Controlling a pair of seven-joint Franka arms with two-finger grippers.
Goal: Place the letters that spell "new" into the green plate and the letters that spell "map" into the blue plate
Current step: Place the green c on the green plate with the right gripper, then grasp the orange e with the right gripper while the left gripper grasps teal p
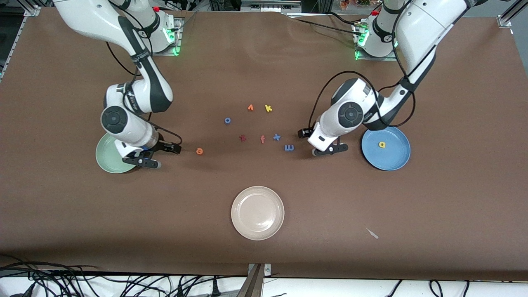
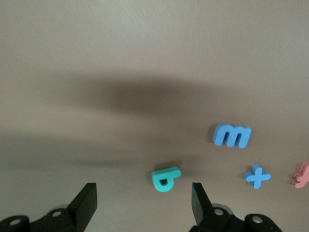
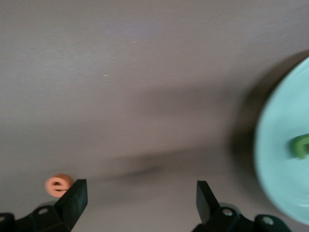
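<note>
From my station I see the left end effector [image 1: 330, 150] low over the brown surface [image 1: 264, 255], between the light blue m [image 1: 289, 147] and the blue plate [image 1: 386, 159], its fingers spread wide and holding nothing. In the left wrist view the teal p [image 2: 165, 178] lies on the cloth between those fingers, ahead of their tips and touching neither; the front view hides it under the arm. The m sits just past it, with a blue x [image 1: 276, 137] and a salmon f [image 1: 262, 139] near. The yellow a [image 1: 382, 144] already lies in the blue plate. The right end effector [image 1: 144, 161] hangs at the edge of the green plate [image 1: 108, 161], fingers wide and empty; the arm covers part of the plate in the front view. The right wrist view shows a dark green letter [image 3: 300, 146] in that plate, cut off at the frame edge, so I cannot read its shape. The orange e [image 1: 199, 151] lies on the surface beside this end effector, toward the middle. I cannot find the salmon-red w with certainty.
</note>
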